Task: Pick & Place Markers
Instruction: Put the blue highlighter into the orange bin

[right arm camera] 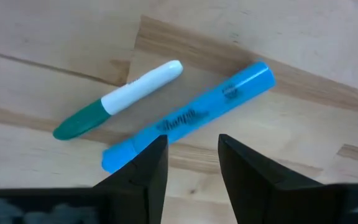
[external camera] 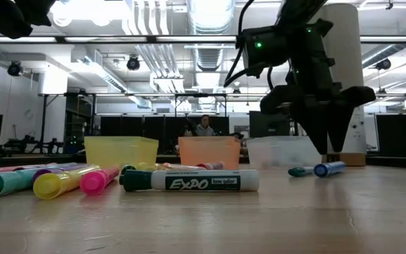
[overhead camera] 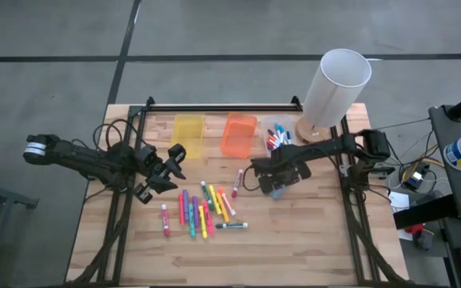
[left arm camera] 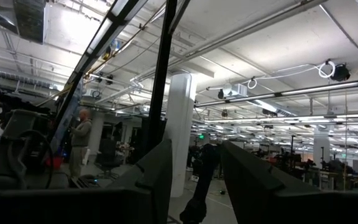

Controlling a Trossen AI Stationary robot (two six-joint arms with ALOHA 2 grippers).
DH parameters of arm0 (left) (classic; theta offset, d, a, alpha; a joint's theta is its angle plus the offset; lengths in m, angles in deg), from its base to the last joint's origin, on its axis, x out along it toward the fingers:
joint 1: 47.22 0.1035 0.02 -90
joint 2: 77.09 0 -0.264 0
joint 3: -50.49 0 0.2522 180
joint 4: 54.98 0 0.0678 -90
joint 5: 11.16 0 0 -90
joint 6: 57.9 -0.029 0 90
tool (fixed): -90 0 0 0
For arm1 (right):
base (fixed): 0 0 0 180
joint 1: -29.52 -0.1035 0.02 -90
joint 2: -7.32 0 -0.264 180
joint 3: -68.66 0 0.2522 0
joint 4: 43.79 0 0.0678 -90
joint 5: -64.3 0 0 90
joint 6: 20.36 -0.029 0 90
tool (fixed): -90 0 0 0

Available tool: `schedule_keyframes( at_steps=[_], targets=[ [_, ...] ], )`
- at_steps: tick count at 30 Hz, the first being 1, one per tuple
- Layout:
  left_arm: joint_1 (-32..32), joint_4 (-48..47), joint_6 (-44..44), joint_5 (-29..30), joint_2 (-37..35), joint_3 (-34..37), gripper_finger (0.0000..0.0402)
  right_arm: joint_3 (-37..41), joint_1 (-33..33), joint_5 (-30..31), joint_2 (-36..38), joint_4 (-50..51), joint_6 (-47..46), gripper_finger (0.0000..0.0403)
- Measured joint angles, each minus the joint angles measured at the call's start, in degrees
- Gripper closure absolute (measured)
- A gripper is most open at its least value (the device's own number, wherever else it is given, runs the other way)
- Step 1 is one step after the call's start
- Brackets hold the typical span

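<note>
Several coloured markers (overhead camera: 202, 212) lie flat in a loose cluster on the wooden table; in the low view they show as a row (external camera: 62, 180), with a black-capped white one (external camera: 189, 180) nearest. A pink marker (overhead camera: 238, 178) lies apart. My right gripper (right arm camera: 193, 155) is open and points down just above a blue marker (right arm camera: 191, 118), which lies beside a green-and-white marker (right arm camera: 120, 102); its fingers touch neither. The low view shows it (external camera: 328, 137) clear above both (external camera: 330, 168). My left gripper (overhead camera: 162, 172) is open, raised left of the cluster and tilted upward (left arm camera: 194, 186).
A yellow bin (overhead camera: 187, 132), an orange bin (overhead camera: 238, 134) and a clear bin holding markers (overhead camera: 277, 138) stand in a row along the far edge. A tall white cylinder (overhead camera: 336, 88) stands on a wooden base at the far right corner. Cables run along both table sides.
</note>
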Motion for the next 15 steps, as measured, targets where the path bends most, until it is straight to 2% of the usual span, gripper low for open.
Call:
schedule_keyframes(
  at_steps=[6, 15],
  targets=[
    [0.0, 0.0, 0.5, 0.0, 0.0, 0.0, 0.0268, 0.3, 1.5, -1.6, 0.0, -0.1, -4.9, 0.0293],
    [0.0, 0.0, 0.8, 0.0, 0.0, 0.0, 0.0268, 2.8, 2.2, -6.5, -0.1, 0.1, -4.7, 0.0323]
  ],
)
